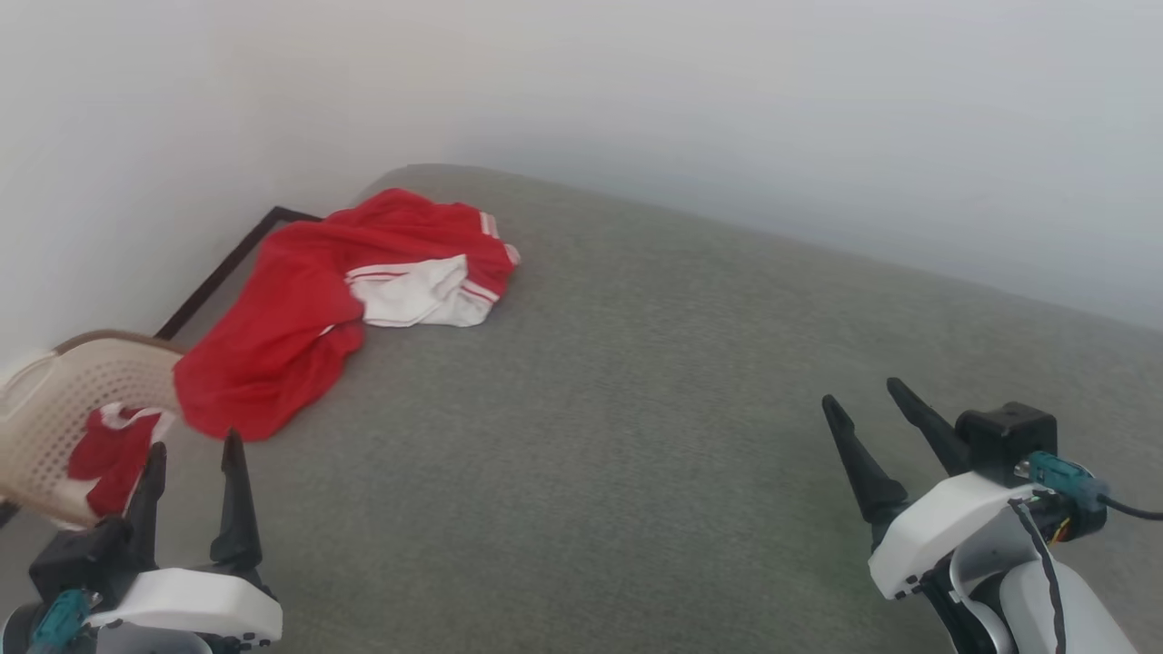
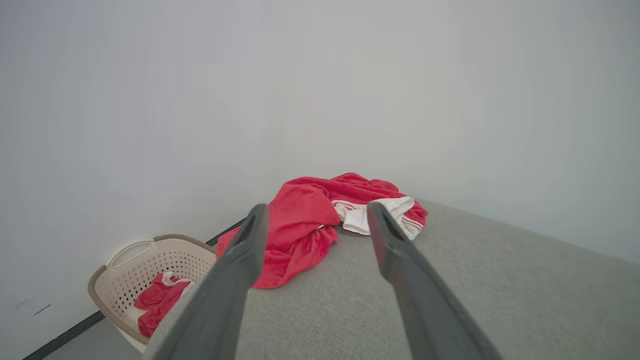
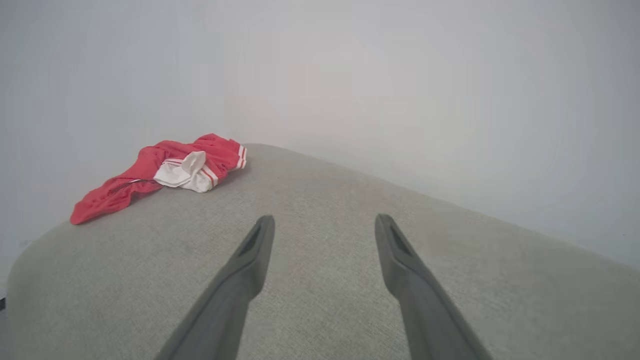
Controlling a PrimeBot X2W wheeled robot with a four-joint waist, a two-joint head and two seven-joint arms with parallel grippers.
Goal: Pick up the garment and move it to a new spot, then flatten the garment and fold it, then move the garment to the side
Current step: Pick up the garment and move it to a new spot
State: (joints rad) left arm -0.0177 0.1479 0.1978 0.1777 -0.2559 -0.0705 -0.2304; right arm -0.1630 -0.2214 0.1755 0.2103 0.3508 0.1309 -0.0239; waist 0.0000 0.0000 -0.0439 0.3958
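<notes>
The garment (image 1: 291, 318) is lying crumpled at the far left corner of the grey cloth-covered worktop (image 1: 636, 409), close to the pale wall (image 1: 690, 82). It is mostly red, with a white part edged in red stripes bunched on top of it near its middle. A bit of red-and-white striped trim is showing at its far end. Its near end is reaching the worktop's left edge, just beside a pale perforated basket (image 1: 45, 400) that is standing lower down next to the worktop. Another red and white cloth (image 1: 109, 454) is lying inside that basket.

The left pincer (image 1: 194, 442) is hovering at the near left of the worktop with its two dark fingers spread wide and nothing between them. It is pointing toward the garment and sitting near its closest end, apart from it. The right pincer (image 1: 861, 391) is hanging over bare cloth at the near right, well apart from the garment. Its fingers are also spread wide and gripping nothing.
</notes>
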